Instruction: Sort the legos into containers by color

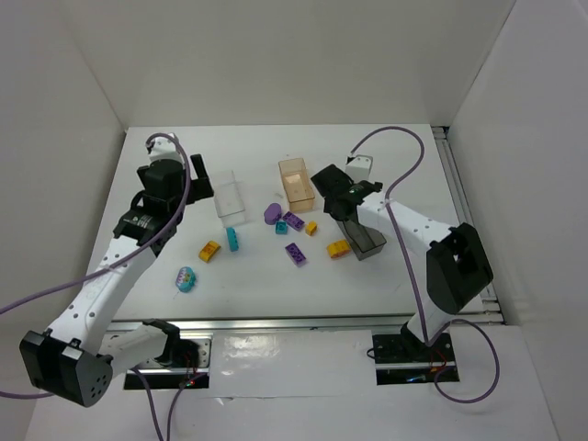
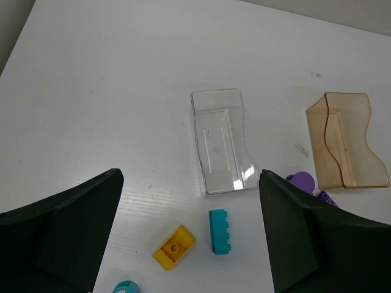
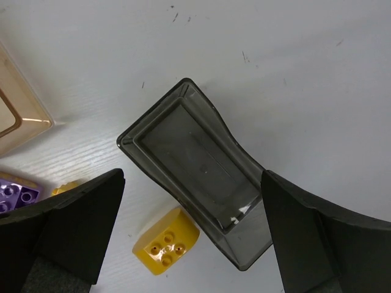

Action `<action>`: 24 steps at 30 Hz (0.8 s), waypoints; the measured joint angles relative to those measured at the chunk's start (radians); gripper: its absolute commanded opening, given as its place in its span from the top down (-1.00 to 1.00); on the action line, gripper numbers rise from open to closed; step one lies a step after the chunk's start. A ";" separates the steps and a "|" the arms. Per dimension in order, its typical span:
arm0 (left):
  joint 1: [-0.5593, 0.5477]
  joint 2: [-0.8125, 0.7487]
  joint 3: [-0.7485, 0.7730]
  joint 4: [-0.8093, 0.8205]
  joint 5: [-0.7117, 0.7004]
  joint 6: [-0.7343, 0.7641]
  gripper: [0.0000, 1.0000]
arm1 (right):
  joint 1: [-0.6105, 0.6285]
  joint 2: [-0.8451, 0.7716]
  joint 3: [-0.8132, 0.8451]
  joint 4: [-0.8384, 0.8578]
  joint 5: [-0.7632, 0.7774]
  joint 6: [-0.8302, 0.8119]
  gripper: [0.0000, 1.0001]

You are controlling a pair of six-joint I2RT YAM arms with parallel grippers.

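We have not put any legos [image 1: 295,254] away yet: the clear bin [image 1: 231,195], the orange bin [image 1: 297,182] and the dark bin [image 1: 363,239] are all empty. The yellow, purple and teal bricks lie loose on the table [image 1: 386,165] among the bins. Our left gripper [image 2: 189,177] is up by the clear bin and our right gripper [image 3: 192,174] is up by the dark bin, both with jaws wide open and holding nothing, so all the sorting is left to do.

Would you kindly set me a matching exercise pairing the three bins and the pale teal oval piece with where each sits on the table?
1 clear bin
2 orange-tan bin
3 dark grey bin
4 pale teal oval piece

A rightmost bin
B middle bin
C leftmost bin
D nearest the table's near edge

Pairs: 1-C, 2-B, 3-A, 4-D
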 measured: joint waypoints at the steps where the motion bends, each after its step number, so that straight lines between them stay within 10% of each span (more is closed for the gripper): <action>1: 0.000 -0.006 0.000 -0.001 0.003 0.000 -1.00 | 0.002 -0.002 0.000 0.000 -0.001 0.006 -1.00; 24: 0.016 -0.026 0.035 -0.121 0.148 -0.100 -1.00 | 0.249 -0.034 -0.126 -0.025 -0.176 0.449 -0.97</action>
